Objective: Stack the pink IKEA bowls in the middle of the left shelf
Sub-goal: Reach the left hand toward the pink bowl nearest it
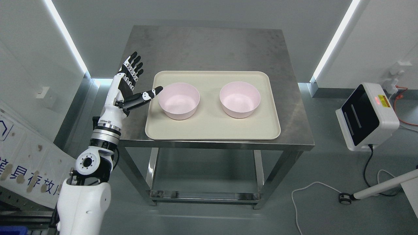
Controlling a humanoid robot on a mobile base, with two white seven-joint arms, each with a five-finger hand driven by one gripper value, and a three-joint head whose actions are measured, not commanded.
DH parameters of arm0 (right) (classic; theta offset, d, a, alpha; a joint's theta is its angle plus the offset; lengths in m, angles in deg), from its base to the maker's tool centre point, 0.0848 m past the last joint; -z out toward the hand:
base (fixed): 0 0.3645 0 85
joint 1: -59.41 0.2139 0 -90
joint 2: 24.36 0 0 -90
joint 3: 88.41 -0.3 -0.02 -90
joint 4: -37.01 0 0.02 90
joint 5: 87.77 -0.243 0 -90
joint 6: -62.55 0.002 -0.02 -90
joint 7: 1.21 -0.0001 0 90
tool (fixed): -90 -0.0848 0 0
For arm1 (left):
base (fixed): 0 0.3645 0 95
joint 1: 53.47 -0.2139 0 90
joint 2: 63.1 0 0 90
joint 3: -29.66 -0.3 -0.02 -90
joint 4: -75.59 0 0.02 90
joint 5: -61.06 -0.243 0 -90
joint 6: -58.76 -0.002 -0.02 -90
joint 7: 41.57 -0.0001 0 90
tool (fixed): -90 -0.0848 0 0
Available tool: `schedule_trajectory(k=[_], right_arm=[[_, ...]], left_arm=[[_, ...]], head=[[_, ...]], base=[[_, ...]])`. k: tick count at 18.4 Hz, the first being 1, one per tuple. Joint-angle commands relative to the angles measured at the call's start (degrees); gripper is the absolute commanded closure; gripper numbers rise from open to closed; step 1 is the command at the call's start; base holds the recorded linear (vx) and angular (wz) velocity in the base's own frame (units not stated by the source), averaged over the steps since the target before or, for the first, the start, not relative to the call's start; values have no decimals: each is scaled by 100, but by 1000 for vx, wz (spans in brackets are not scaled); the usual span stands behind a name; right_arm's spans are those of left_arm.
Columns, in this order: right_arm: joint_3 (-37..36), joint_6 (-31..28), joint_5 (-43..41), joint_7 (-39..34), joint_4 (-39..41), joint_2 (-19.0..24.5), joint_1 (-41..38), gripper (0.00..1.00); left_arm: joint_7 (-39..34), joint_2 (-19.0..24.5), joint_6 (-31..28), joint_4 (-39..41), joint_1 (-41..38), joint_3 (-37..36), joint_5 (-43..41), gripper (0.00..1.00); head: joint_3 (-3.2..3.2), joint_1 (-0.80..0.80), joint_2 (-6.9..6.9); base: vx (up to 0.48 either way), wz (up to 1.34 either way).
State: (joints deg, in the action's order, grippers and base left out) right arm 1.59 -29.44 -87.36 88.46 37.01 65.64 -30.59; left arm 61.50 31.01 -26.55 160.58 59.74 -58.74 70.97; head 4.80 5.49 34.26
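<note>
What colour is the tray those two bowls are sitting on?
The tray is a plain cream, off-white colour, with no pattern. The head view shows it clearly.

Left arm [104, 130]: glossy white shells over upper arm and forearm, black joints between. Elbow: round white hub, dark centre ring. Wrist section: stacked silver and black bands, thin black cable alongside. Left hand [129, 85]: white back plate, black palm, black segmented fingers [134, 65] with white knuckle links. Thumb black, white patch near tip.
</note>
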Motion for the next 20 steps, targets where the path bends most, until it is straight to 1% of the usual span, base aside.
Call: schedule_trajectory(k=[1, 2, 3, 4, 6, 9, 12, 13, 15, 18, 20], right_arm=[[-62, 6, -41, -2, 193, -100, -167, 0], [-62, -3, -41, -2, 193, -100, -167, 0], [-62, -3, -41, -2, 193, -100, -167, 0], [-62, -3, -41, -2, 193, -100, -167, 0], [-70, -3, -41, -2, 193, -100, -167, 0], [-70, -3, -41, -2, 193, -100, -167, 0], [-70, -3, -41, -2, 193, -100, -167, 0], [-62, -3, -41, -2, 193, -100, -167, 0], [-62, -3, -41, -2, 193, -100, -167, 0], [-62, 6, -41, -2, 193, -100, -167, 0], [-70, -3, -41, -2, 193, -100, -167, 0]], left_arm=[[651, 1538, -3, 194, 306, 51, -16, 0], [826, 1941, -3, 185, 446, -237, -77, 0], [897, 2076, -3, 141, 612, -596, -312, 0], [916, 2068, -3, -16, 753, -1000, -732, 0], [942, 1894, -3, -428, 1078, -1555, -1436, 0], [1030, 1542, -3, -929, 1281, -2031, -1790, 2], [1100, 1278, -12, -1449, 1396, -2155, -2046, 2], [1213, 1208, -29, -1589, 1405, -2147, -2125, 5], [1425, 1084, -100, -1818, 1536, -2112, -2134, 7], [1470, 856, -485, -2099, 1773, -1937, -2108, 7], [1478, 759, -627, -2205, 1949, -1796, -2108, 8]], head=[[0, 0, 0], [0, 0, 0], [0, 0, 0], [0, 0, 0], [0, 0, 0], [0, 0, 0], [0, 0, 0], [0, 0, 0], [0, 0, 0], [0, 0, 0], [0, 0, 0]], base=[[0, 0], [0, 0], [0, 0], [0, 0], [0, 0], [0, 0], [0, 0], [0, 0], [0, 0], [0, 0], [0, 0]])
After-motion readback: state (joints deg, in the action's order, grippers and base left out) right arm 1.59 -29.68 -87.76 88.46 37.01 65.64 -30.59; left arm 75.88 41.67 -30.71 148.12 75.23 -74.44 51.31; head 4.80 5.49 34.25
